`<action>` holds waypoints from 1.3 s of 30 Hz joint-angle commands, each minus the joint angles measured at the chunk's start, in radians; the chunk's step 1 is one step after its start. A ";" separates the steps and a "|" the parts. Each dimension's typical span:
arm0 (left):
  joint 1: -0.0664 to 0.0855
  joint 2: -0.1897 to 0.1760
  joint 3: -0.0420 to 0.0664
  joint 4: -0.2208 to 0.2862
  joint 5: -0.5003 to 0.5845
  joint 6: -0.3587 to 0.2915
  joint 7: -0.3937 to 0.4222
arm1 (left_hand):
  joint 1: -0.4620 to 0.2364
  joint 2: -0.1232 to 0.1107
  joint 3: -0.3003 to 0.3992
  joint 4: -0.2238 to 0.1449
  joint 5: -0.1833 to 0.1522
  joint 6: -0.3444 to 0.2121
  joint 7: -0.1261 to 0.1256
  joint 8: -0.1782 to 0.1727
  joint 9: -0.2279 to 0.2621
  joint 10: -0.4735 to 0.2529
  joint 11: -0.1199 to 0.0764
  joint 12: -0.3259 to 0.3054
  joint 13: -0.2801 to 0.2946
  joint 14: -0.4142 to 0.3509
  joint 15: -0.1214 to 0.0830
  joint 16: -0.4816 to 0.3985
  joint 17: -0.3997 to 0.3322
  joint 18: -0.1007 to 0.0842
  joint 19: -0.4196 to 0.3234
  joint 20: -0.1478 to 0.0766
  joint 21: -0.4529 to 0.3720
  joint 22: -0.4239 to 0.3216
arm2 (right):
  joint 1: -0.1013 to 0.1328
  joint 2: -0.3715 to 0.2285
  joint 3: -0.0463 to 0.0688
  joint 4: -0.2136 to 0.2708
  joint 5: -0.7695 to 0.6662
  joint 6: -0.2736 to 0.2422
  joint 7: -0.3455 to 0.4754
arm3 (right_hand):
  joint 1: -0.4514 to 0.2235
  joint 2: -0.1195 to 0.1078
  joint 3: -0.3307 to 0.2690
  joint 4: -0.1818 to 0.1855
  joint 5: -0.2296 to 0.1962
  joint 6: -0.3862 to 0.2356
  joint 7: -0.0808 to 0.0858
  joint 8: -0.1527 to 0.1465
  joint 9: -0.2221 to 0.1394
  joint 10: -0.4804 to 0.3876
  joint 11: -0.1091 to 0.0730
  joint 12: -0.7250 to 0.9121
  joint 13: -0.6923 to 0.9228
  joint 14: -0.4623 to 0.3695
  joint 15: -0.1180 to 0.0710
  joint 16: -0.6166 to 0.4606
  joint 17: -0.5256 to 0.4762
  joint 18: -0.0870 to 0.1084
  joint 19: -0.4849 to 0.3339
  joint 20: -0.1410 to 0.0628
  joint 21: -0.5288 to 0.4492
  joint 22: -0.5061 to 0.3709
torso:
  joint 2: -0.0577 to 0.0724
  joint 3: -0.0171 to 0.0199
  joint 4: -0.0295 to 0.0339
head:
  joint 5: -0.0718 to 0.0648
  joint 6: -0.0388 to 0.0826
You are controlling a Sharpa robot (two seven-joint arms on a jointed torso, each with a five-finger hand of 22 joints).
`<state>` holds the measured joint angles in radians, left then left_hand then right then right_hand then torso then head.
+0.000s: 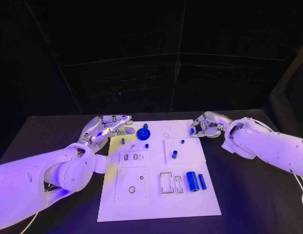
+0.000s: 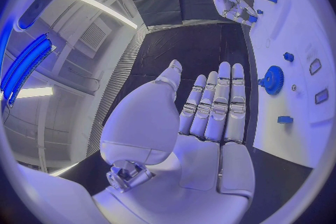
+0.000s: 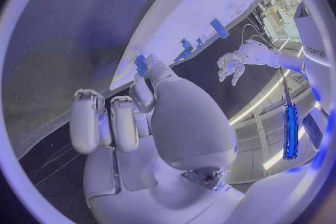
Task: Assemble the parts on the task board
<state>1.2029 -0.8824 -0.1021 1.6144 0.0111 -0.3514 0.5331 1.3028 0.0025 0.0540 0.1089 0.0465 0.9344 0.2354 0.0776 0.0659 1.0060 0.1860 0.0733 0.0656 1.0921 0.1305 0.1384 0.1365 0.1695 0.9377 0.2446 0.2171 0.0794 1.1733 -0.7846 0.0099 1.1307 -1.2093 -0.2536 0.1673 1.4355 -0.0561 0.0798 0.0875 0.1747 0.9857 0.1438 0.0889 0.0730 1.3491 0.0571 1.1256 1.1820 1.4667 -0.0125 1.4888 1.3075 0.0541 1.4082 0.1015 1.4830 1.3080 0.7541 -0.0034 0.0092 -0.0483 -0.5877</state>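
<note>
Your right robot hand (image 1: 205, 126) is sitting at the far right corner of the task board (image 1: 158, 207), and its thumb and a finger are pinching a small blue part (image 3: 141, 65) right at the board's edge; the other fingers (image 3: 87, 120) are curling in beside it. In the head view that part is showing as a blue speck at the fingertips (image 1: 192, 130).

Your left robot hand (image 2: 210, 117) is hovering open beside the board's far left edge, fingers lying straight and side by side, thumb apart, holding nothing. In the head view it (image 1: 109, 126) is sitting just beside the blue gear (image 1: 143, 135), not touching it as far as you can tell.

Out on the board, the gear is standing near the far left corner with a small blue peg (image 1: 146, 126) just beyond it. Small blue pieces (image 1: 147, 145) are lying close to the gear. A short blue pin (image 1: 174, 155) is lying near the middle. Nearer you, a thick blue cylinder (image 1: 191, 181) and a thinner blue rod (image 1: 202, 182) are lying side by side, next to two rectangular slots (image 1: 167, 183).

The board is lying flat on the black counter (image 1: 256, 195).
</note>
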 commanded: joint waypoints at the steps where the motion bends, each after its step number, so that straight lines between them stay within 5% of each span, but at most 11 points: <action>1: 0.001 0.000 0.001 0.002 -0.004 0.013 0.003 | -0.002 0.008 0.001 -0.007 0.002 -0.004 0.005 -0.004 0.000 -0.006 0.001 -0.006 -0.001 0.004 0.006 -0.004 0.001 0.014 0.008 0.001 -0.005 -0.002 | 0.002 0.004 0.000 -0.002 -0.018 0.018 -0.009 | 0.000 0.006 0.005 -0.003 -0.006 0.007 0.001 0.002 0.001 0.004 -0.002 0.006 0.001 0.069 -0.002 0.005 0.100 -0.005 0.005 -0.001 0.005 0.044 | 0.000 -0.0003 -0.0001 | -0.002 -0.002; 8: 0.001 -0.001 0.001 0.002 -0.004 0.013 0.003 | -0.002 0.008 0.001 -0.007 0.002 -0.004 0.005 -0.004 0.000 -0.006 0.001 -0.006 -0.001 0.004 0.006 -0.004 0.001 0.014 0.008 0.001 -0.005 -0.002 | 0.001 0.011 0.000 -0.007 -0.024 0.022 -0.014 | 0.000 0.012 0.009 -0.004 -0.009 0.019 -0.001 0.004 0.001 0.007 -0.003 0.010 0.004 0.070 -0.003 0.007 0.104 -0.006 0.007 -0.003 0.007 0.047 | 0.000 0.0001 -0.0011 | -0.002 -0.001; 15: 0.001 -0.001 0.001 0.002 -0.004 0.013 0.002 | -0.002 0.008 0.001 -0.007 0.002 -0.004 0.005 -0.004 0.000 -0.006 0.001 -0.006 -0.001 0.004 0.006 -0.004 0.001 0.014 0.008 0.001 -0.005 -0.002 | 0.001 0.015 0.000 -0.012 -0.032 0.015 -0.018 | 0.012 0.054 0.044 -0.014 -0.075 0.071 -0.015 0.017 0.003 0.013 -0.015 0.018 0.012 0.072 -0.012 0.009 0.110 -0.008 0.015 -0.010 0.010 0.057 | 0.000 0.0004 -0.0001 | -0.002 -0.004; 20: 0.001 -0.001 0.001 0.002 -0.004 0.013 0.002 | -0.002 0.008 0.001 -0.007 0.002 -0.004 0.005 -0.004 0.000 -0.006 0.001 -0.006 -0.001 0.004 0.006 -0.004 0.001 0.014 0.008 0.001 -0.005 -0.002 | 0.001 0.017 0.000 -0.012 -0.035 -0.017 -0.019 | 0.024 0.085 0.081 -0.028 -0.101 0.118 -0.033 0.036 0.008 0.023 -0.029 0.030 0.023 0.074 -0.024 0.012 0.118 -0.010 0.023 -0.019 0.015 0.070 | 0.000 0.0005 -0.0003 | -0.002 -0.006; 27: 0.001 -0.002 0.001 0.003 -0.004 0.013 0.002 | -0.002 0.008 0.001 -0.007 0.002 -0.004 0.005 -0.004 0.000 -0.006 0.001 -0.006 -0.001 0.004 0.006 -0.004 0.001 0.014 0.008 0.001 -0.005 -0.002 | 0.001 0.011 0.001 0.005 -0.032 -0.091 -0.023 | 0.029 0.100 0.109 -0.043 -0.110 0.134 -0.041 0.042 0.009 0.027 -0.037 0.031 0.025 0.075 -0.031 0.014 0.123 -0.012 0.029 -0.027 0.018 0.078 | 0.000 0.0007 -0.0005 | -0.005 -0.008; 31: 0.001 -0.005 0.001 0.004 -0.004 0.013 0.002 | -0.002 0.008 0.001 -0.007 0.002 -0.004 0.005 -0.004 0.000 -0.006 0.001 -0.006 -0.001 0.004 0.006 -0.004 0.001 0.014 0.008 0.001 -0.005 -0.002 | 0.001 -0.012 0.001 0.060 -0.023 -0.124 -0.052 | 0.022 0.093 0.115 -0.047 -0.107 0.130 -0.038 0.038 0.006 0.026 -0.035 0.028 0.023 0.074 -0.031 0.013 0.122 -0.012 0.029 -0.029 0.018 0.078 | -0.002 -0.0006 -0.0006 | -0.005 -0.010; 39: 0.002 -0.012 0.001 0.004 -0.004 0.012 0.002 | -0.002 0.008 0.001 -0.007 0.002 -0.004 0.005 -0.004 0.000 -0.006 0.001 -0.006 -0.001 0.004 0.006 -0.004 0.001 0.014 0.008 0.001 -0.005 -0.002 | 0.005 -0.058 0.002 0.276 -0.018 -0.181 -0.205 | 0.010 0.087 0.118 -0.048 -0.107 0.127 -0.037 0.034 0.005 0.023 -0.034 0.021 0.018 0.074 -0.030 0.011 0.119 -0.012 0.027 -0.029 0.017 0.075 | -0.008 -0.0054 -0.0018 | 0.000 -0.019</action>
<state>1.2029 -0.8939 -0.1021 1.6173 0.0111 -0.3500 0.5317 1.3028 0.0025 0.0540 0.1089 0.0465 0.9344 0.2354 0.0776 0.0659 1.0060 0.1860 0.0733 0.0656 1.0921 0.1305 0.1384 0.1362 0.1694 0.9377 0.2446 0.2171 0.0795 1.1752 -0.8429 0.0109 1.3816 -1.2299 -0.3736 0.0572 1.4435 0.0207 0.1894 0.0397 0.0672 1.0832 0.1264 0.1173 0.0723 1.3775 0.0247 1.1525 1.2020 1.4666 -0.0378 1.4963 1.3073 0.0541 1.4350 0.0746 1.4975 1.3076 0.7498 -0.0064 0.0080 -0.0514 -0.6030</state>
